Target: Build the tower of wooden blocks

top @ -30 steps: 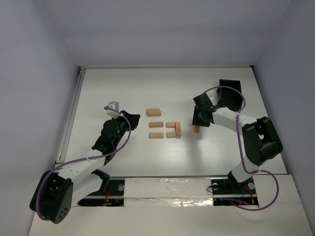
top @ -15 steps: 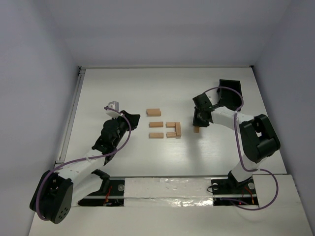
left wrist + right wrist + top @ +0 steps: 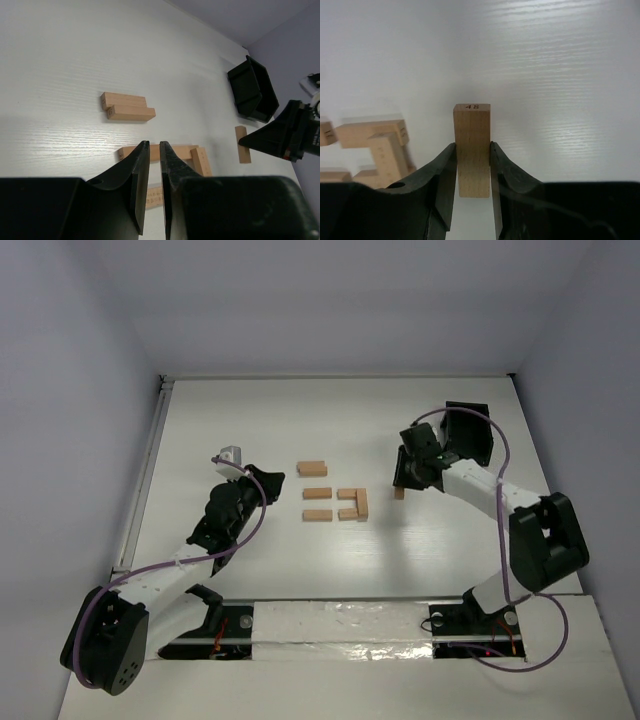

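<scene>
Since a second ago the right arm bows its elbow out toward 3 o'clock, and the right claw (image 3: pixel 400 484) shifts slightly toward 12, taking the block (image 3: pixel 472 127) with it. That claw is clamped on the block's long sides, with the end stamped 48 sticking out past the fingertips. The grip looks square and centred. Whether the block is clear of the table (image 3: pixel 250 420) I cannot tell. It sits apart from the started group (image 3: pixel 350 504), at that group's 3 o'clock, with the black box (image 3: pixel 470 432) at 1 o'clock from the claw. The job now looks like a carry toward 9 o'clock. It seems best to lift first so the block passes above the laid pieces, keep it level, and turn the wrist so it lines up with its slot before lowering. It should come down slowly, and the claw should let go only once the block is seated, since a nudge could scatter the loose layer. The left claw (image 3: pixel 154 146) hangs at the group's 9 o'clock with only a narrow slit between its jaws and nothing in it. It is best kept where it is.
</scene>
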`<state>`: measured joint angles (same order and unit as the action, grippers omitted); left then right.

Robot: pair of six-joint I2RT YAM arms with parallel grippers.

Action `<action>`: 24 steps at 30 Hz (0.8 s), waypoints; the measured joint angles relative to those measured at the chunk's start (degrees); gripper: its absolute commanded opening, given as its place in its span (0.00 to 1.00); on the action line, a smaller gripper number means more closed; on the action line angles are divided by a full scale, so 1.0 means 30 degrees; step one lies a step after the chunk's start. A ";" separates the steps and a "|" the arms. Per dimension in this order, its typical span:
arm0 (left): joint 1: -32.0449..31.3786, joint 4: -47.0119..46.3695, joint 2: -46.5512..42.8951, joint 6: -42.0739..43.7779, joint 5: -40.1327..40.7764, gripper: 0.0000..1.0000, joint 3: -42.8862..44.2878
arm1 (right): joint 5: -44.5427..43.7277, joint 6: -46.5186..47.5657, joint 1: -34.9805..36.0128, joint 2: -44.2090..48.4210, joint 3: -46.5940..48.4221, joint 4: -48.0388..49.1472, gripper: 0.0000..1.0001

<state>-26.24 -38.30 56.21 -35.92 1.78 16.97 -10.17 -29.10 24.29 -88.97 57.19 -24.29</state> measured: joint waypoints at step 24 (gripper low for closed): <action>0.0000 0.0015 0.0146 0.0109 0.0284 0.12 0.0022 | 0.1311 -0.1807 0.6987 -0.3082 0.4167 -0.0058 0.29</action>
<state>-26.24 -38.26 56.64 -35.59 2.63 17.04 -6.24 -34.52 45.25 -98.21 69.69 -24.47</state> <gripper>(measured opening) 0.120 0.353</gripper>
